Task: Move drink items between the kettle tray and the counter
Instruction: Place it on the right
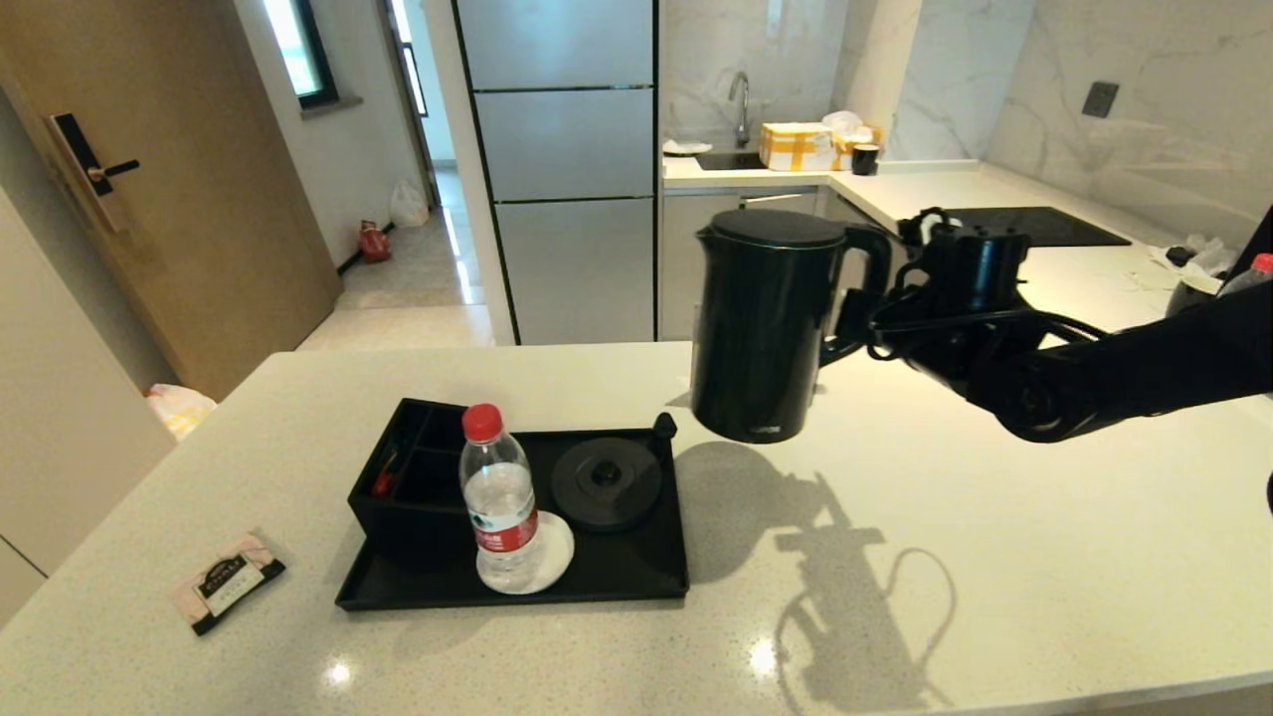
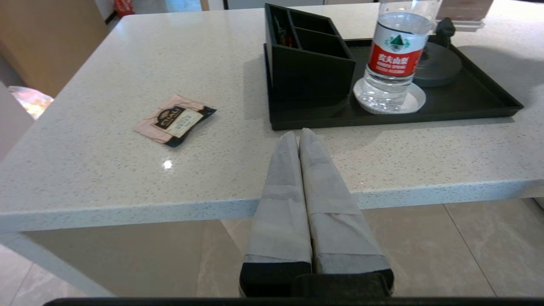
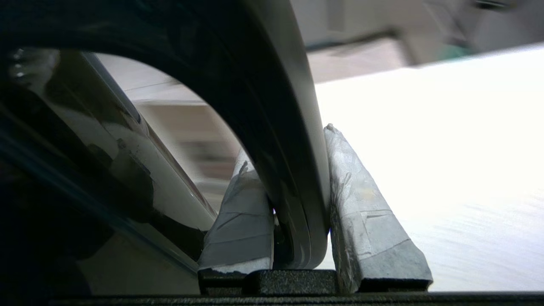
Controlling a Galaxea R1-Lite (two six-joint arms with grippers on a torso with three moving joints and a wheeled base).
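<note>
The matte-black kettle [image 1: 761, 323] hangs in the air above the beige counter [image 1: 995, 517], just right of the kettle tray [image 1: 617, 577]. My right gripper [image 1: 860, 318] is shut on its loop handle [image 3: 293, 170], one grey finger on each side. The round kettle base [image 1: 607, 483] on the tray is bare. The pale-pink tea sachet [image 1: 227, 581] lies flat on the counter left of the tray, also seen as the sachet [image 2: 175, 120] in the left wrist view. My left gripper [image 2: 296, 135] is shut and empty, hovering at the counter's near edge in front of the tray [image 2: 467, 106].
A clear red-capped water bottle [image 1: 497, 497] stands on a white coaster on the tray, beside the black divided box [image 1: 413, 472]. A white worktop with a black hob [image 1: 1034, 227] runs behind my right arm.
</note>
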